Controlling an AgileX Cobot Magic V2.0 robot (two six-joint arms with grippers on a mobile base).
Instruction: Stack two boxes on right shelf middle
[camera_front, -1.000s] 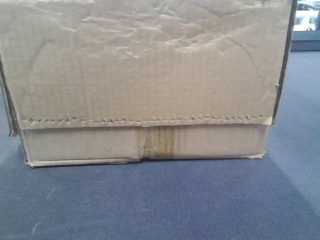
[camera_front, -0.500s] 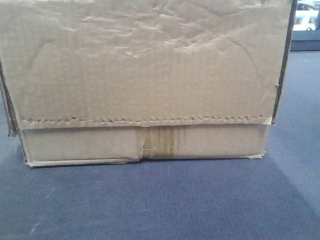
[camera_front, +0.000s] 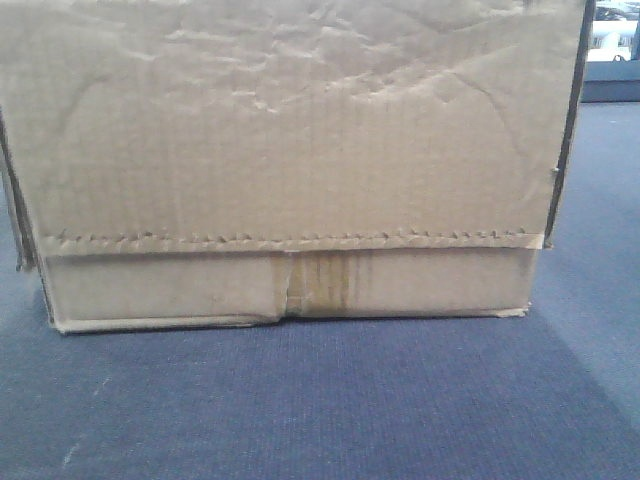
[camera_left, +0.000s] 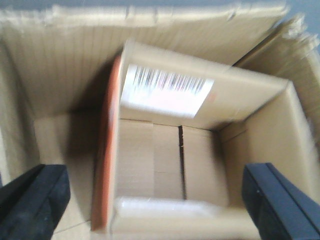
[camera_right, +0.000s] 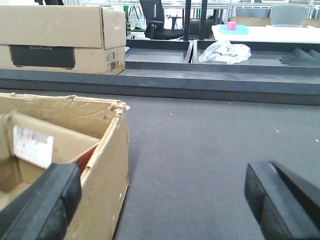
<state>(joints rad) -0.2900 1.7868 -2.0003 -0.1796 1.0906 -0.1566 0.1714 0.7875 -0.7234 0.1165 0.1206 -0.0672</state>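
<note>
Just beyond box (camera_right: 107, 172), carton (camera_right: 60, 37) and bag (camera_right: 225, 51)

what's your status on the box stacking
Left hand open above the large tan corrugated cardboard carton, smaller barcode-labelled cardboard box inside it. Right hand open at the carton's corner, grey carpet beyond. Nothing gripped; shelf in view.

The left gripper (camera_left: 155, 197) is flanked by two matte black, wedge-shaped fingers (camera_left: 32, 200). The right gripper (camera_right: 160, 197) is built alike.

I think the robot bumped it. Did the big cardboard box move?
No. The box has its bottom corners at the same spots on the blue carpet as before.
</note>
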